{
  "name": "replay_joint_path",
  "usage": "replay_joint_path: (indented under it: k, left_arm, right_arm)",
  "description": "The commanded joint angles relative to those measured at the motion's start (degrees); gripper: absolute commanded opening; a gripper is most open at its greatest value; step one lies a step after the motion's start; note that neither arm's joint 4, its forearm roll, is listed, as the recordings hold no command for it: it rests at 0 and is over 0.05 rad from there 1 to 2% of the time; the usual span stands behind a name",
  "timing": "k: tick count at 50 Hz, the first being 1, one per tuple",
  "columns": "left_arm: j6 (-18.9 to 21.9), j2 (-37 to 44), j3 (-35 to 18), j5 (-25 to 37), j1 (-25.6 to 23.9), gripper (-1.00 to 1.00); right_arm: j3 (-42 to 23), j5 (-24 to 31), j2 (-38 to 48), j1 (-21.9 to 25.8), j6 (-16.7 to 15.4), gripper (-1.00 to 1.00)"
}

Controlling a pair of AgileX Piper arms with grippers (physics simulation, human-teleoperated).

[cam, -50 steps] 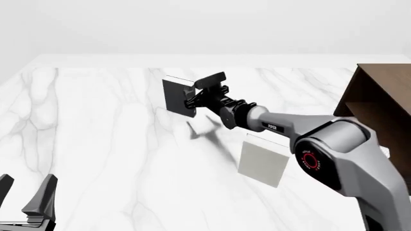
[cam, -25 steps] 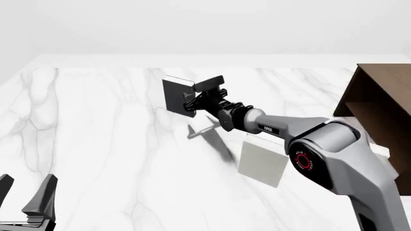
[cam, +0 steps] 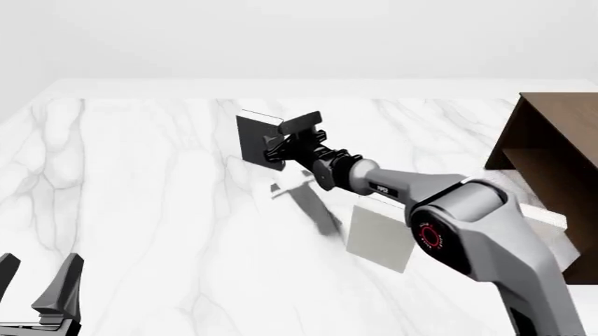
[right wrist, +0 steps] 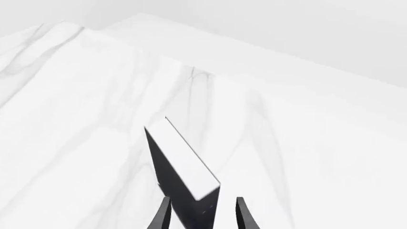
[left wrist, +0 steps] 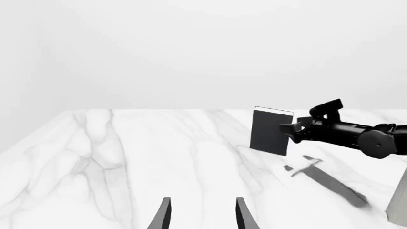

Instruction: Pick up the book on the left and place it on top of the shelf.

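Observation:
The book (cam: 252, 136) stands upright on the marble table (cam: 131, 182), left of centre, with a dark grey cover and white page edges. My right gripper (cam: 280, 141) reaches in from the right and is open, one finger on each side of the book's right edge. In the right wrist view the book (right wrist: 181, 164) sits between the fingers (right wrist: 163, 215) with a small gap on one side. The left wrist view shows the book (left wrist: 269, 131) and the right gripper (left wrist: 298, 120) beside it. The dark brown shelf (cam: 553, 150) stands at the far right. My left gripper (cam: 36, 278) is open and empty at the near left.
A larger white-grey book (cam: 379, 234) stands under the right forearm, between the dark book and the shelf; its edge shows in the left wrist view (left wrist: 399, 205). Another pale book end (cam: 547, 218) lies by the shelf's foot.
My right arm has pushed further left and forward, bringing its fingers around the book's edge. The book and the left arm have not moved.

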Motion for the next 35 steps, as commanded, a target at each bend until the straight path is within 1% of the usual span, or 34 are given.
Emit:
replay_joint_path:
  k: [1,3,7,9,14,35]
  left_arm:
    - [0.0,0.0,0.0,0.0,0.0,1.0]
    - [0.0,0.0,0.0,0.0,0.0,1.0]
    - [0.0,0.0,0.0,0.0,0.0,1.0]
    - [0.0,0.0,0.0,0.0,0.0,1.0]
    - [0.0,0.0,0.0,0.0,0.0,1.0]
    - [0.0,0.0,0.0,0.0,0.0,1.0]
  right_arm:
    - [-2.8,1.11,1.79,0.13,0.27,1.0]
    - [-4.3,1.79,2.58,0.12,0.33,1.0]
    - [-4.38,1.78,2.82,0.2,0.39,1.0]
    - [-5.79,2.35,3.71,0.23,0.48,1.0]
    - [-6.61,2.59,4.49,0.4,0.56,1.0]
    - [-7.0,2.4,4.9,0.58,0.5,1.0]
